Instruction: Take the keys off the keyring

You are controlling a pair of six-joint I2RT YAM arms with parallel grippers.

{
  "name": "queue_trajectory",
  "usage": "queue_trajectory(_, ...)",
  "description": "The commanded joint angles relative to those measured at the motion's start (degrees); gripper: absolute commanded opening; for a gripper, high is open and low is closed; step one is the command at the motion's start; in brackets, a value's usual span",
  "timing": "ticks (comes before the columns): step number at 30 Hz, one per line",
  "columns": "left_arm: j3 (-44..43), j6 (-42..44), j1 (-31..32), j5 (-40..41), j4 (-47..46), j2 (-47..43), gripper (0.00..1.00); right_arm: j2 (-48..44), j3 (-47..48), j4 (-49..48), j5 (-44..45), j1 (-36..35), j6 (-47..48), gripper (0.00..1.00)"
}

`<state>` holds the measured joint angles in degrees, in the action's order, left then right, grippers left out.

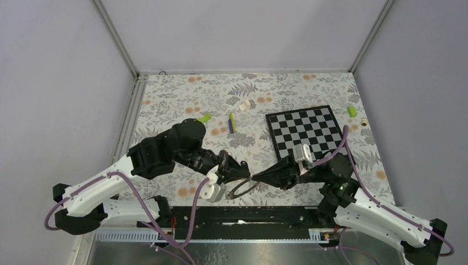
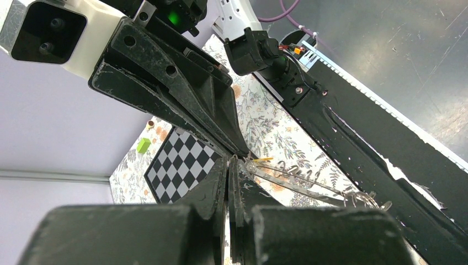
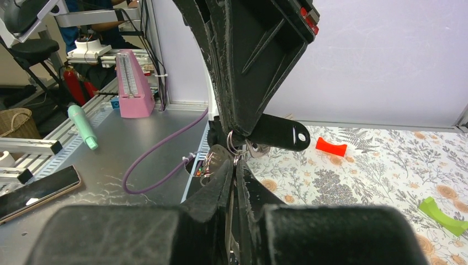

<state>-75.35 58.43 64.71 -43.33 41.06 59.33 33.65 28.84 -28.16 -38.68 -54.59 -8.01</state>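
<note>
While the left gripper (image 2: 227,163) is pressing fully closed on what looks like the rim of the keyring (image 2: 309,183), the right gripper (image 3: 234,165) is meeting it tip to tip. Its fingers are drawn nearly together with only a slit showing. A thin bit of metal is sitting at that slit, and I cannot tell whether it is truly being gripped. The keyring is hanging between the two tips, high over the desk (image 1: 182,94) by its near edge, about midway between left and right. A black-tagged key (image 3: 281,132) is dangling just behind the left tip.

The main risk, as I am judging it, is coming from that crowding. With both tips touching, a pull by the right gripper could be dragging the whole keyring out of the left one instead of sliding a key off. The thin wire could also be slipping from either pinch. Anything dropping here could be landing on the black rail (image 1: 248,218) just nearer than the desk edge, where picking it up again would be awkward. The grippers are also blocking their own wrist views, so little else on the keyring is showing.

Farther out, a red piece (image 3: 331,147) is lying on the desk beyond the left gripper; it may be a tag already off, though I cannot say. A lime block (image 1: 205,117) and a stick (image 1: 232,122) are lying farther back. The board (image 1: 306,132) is sitting far right, with a second lime block (image 1: 351,111) beyond it. All are lying well apart from the grippers, and nothing is standing in the way of a pull.
</note>
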Motion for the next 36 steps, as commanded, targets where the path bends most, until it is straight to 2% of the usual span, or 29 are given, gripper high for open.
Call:
queue_trajectory(1, -0.3, 0.1, 0.2, -1.8, -2.1, -1.3, 0.0, -0.8, 1.1, -3.2, 0.0, 0.1, -0.3, 0.08)
queue_trajectory(17, -0.2, 0.1, 0.2, -1.8, -2.1, -1.1, 0.0, -3.5, 0.8, -2.0, 1.6, 0.1, 1.2, 0.06)
queue_trajectory(23, -0.1, -0.1, 0.2, -1.8, -2.1, -1.4, 0.0, -2.7, 0.8, -2.1, 1.7, 0.1, 1.0, 0.3)
queue_trajectory(27, -0.1, -0.1, 0.2, -1.7, -2.1, -1.4, 0.0, -1.4, 1.0, -2.6, 0.5, 0.1, 0.6, 0.33)
queue_trajectory(36, 0.1, -0.2, 0.2, -1.8, -2.1, -1.4, 0.0, 1.5, 1.4, -3.8, -1.0, 0.1, -0.4, 0.32)
